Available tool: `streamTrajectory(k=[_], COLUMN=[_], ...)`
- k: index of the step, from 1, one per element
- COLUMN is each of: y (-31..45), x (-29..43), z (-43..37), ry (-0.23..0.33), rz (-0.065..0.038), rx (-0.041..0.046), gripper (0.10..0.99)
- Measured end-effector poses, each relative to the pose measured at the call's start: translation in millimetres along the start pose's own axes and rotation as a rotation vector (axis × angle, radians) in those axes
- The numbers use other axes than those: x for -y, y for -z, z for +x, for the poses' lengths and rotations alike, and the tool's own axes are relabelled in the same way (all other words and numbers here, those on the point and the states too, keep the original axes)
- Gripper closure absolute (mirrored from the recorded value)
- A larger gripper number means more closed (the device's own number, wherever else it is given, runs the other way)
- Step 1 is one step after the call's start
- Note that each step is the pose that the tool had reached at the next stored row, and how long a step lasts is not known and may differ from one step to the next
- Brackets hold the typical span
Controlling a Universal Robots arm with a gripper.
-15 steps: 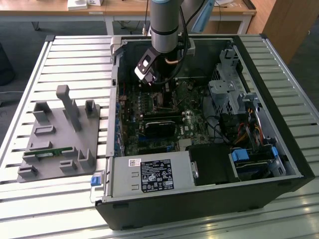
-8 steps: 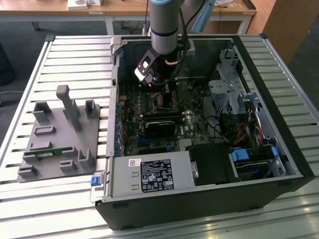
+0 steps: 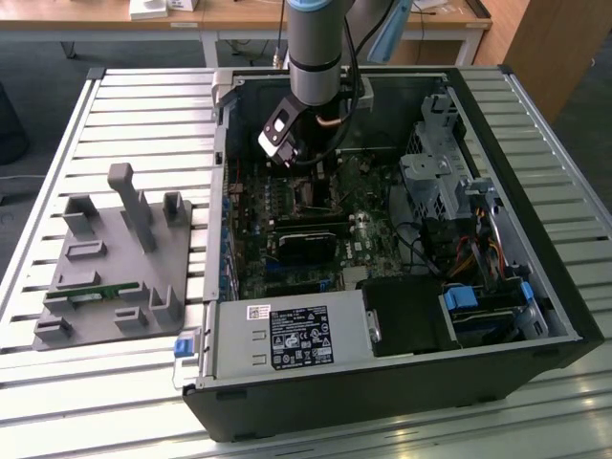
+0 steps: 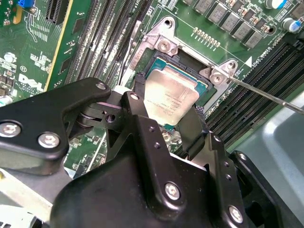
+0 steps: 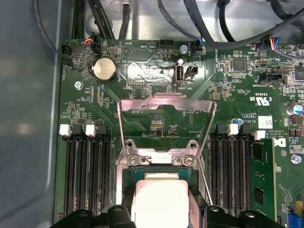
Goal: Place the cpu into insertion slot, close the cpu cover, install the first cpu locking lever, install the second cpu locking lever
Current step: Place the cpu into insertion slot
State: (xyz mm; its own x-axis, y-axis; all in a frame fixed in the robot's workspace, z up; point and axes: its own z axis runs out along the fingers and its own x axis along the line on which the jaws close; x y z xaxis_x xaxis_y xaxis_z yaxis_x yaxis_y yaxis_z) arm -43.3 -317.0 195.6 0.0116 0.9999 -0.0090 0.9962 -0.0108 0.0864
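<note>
Chip (image 4: 171,97) with a dull silver top sits at the square black-rimmed socket (image 4: 190,64) on a green circuit board (image 5: 156,57), flanked on two opposite edges by the black fingers (image 4: 137,102) of a robot arm's gripper (image 4: 168,111), whose jaws are closed against the chip's sides. Whether the chip is fully seated in the socket or resting just over it cannot be told. In the first wrist view, the chip (image 5: 159,202) lies between the gripper (image 5: 160,209) fingers with the metal cover (image 5: 166,100), a thin silver frame with a large window, swung up and open on the far side of the socket. A thin metal lever (image 4: 266,92) runs away from one corner of the socket bracket, not latched over the cover. Long black memory slots (image 5: 85,175) stand on both sides of the socket, and a round coin battery (image 5: 103,70) sits further up the board. In the exterior view, the gripper (image 3: 308,172) reaches down into an open computer case (image 3: 382,402) lying on a slatted table (image 3: 96,96), with a grey parts holder (image 3: 115,258) on the table at the exterior view's left.
</note>
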Motion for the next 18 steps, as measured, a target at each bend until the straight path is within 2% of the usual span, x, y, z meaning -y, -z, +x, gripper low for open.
streamTrajectory(k=[7,8,14,18], y=[-0.1,-0.1,0.0,4.7], x=[0.0,0.0,0.0,-0.4], z=[0.0,0.0,0.1,0.0], ry=[0.000,0.000,0.000,0.000], rz=[0.000,0.000,0.000,0.000], rx=[0.0004,0.0004,0.0009,0.0007], gripper=[0.545,0.482,0.482,0.482])
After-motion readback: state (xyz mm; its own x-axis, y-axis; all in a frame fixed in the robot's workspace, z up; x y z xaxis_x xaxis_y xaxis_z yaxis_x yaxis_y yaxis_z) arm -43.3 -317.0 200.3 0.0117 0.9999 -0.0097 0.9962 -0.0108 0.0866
